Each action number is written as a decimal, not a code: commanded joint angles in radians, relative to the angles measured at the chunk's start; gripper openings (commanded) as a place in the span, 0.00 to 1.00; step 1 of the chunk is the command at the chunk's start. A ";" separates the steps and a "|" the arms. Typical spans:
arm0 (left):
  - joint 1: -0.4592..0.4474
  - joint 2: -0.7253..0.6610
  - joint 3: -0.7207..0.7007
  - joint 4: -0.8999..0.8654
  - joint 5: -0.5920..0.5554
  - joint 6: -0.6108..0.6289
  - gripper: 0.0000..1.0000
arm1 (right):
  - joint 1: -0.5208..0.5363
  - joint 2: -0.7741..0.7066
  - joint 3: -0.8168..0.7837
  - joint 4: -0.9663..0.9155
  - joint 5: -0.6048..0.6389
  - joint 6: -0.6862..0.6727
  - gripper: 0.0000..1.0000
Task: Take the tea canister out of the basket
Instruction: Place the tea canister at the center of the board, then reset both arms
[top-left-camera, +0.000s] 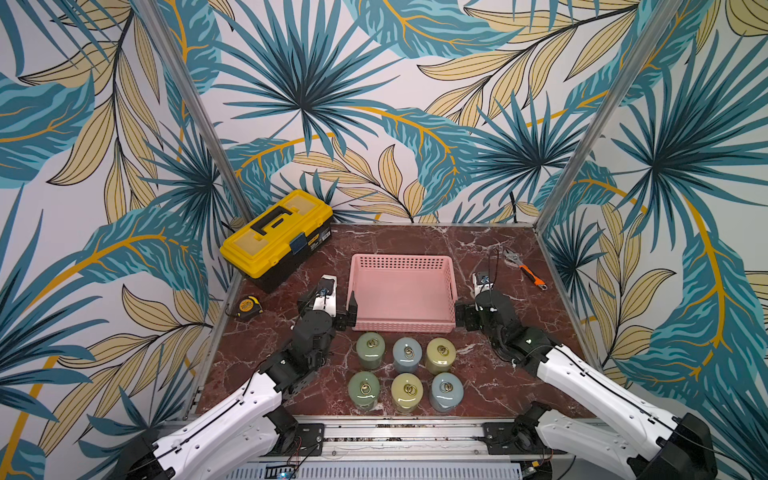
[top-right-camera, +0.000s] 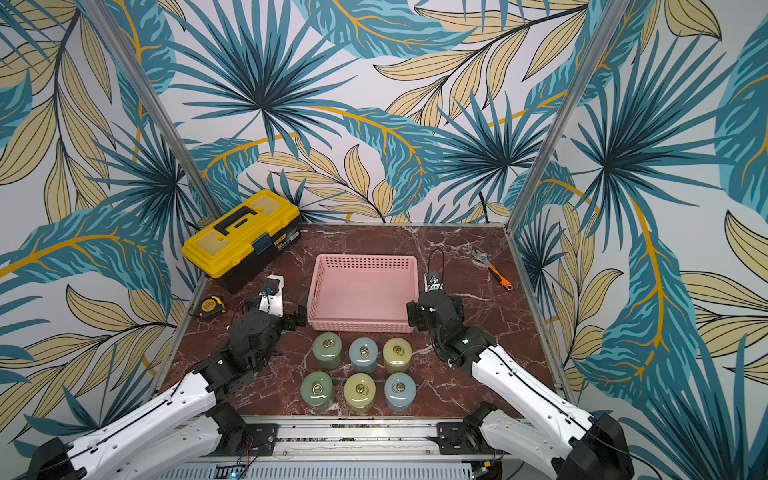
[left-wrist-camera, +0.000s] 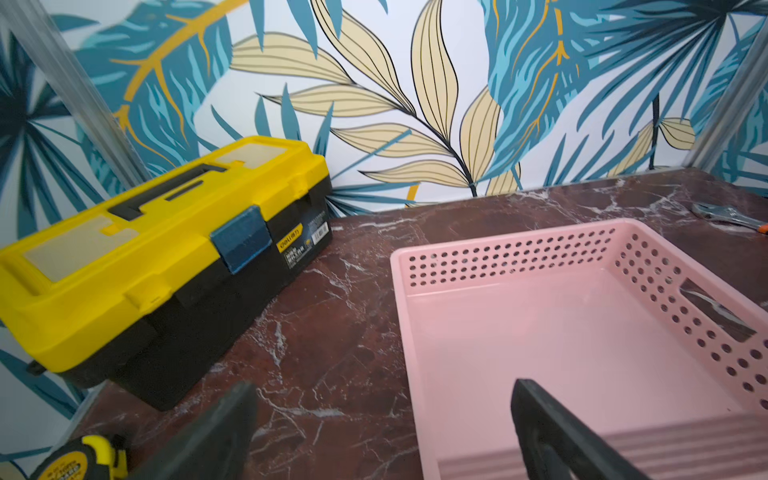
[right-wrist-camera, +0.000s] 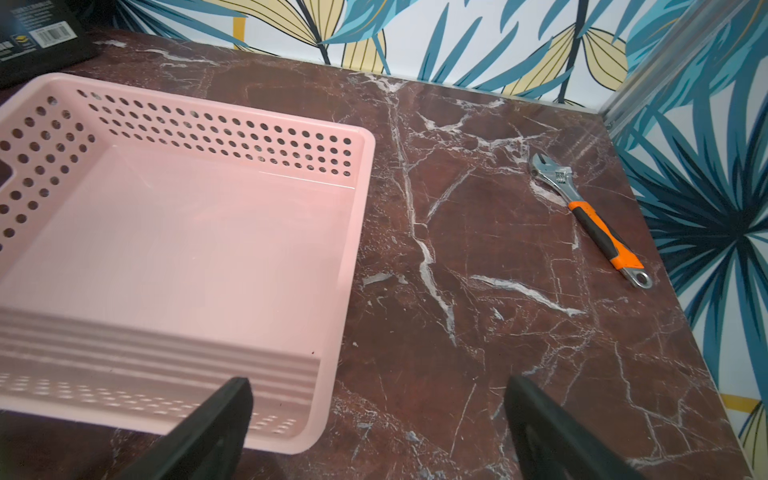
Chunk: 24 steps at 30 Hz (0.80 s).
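The pink basket (top-left-camera: 401, 261) (top-right-camera: 365, 262) sits mid-table, and its floor is bare in both wrist views (left-wrist-camera: 498, 262) (right-wrist-camera: 208, 129). Several round tea canisters in green, blue and yellow, each with a ring on its lid, stand in two rows on the table in front of the basket, such as the green one (top-left-camera: 370, 349) and the blue one (top-left-camera: 445, 390). My left gripper (top-left-camera: 343, 311) (left-wrist-camera: 384, 386) is open at the basket's near-left corner. At the near-right corner my right gripper (top-left-camera: 464, 311) (right-wrist-camera: 378, 382) is open too. Neither holds anything.
A yellow-and-black toolbox (top-left-camera: 276, 232) stands at the back left, with a tape measure (top-left-camera: 248, 306) in front of it near the left edge. An orange-handled wrench (top-left-camera: 525, 270) lies at the back right. Patterned walls close in three sides.
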 joint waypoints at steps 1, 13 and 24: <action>0.063 -0.023 -0.092 0.323 -0.024 0.178 1.00 | -0.038 -0.021 -0.018 0.020 0.002 -0.007 0.99; 0.565 0.269 -0.180 0.552 0.430 0.146 1.00 | -0.222 -0.125 -0.169 0.277 -0.075 -0.048 0.99; 0.721 0.729 -0.187 0.965 0.638 -0.020 1.00 | -0.314 -0.089 -0.228 0.426 -0.082 -0.115 0.99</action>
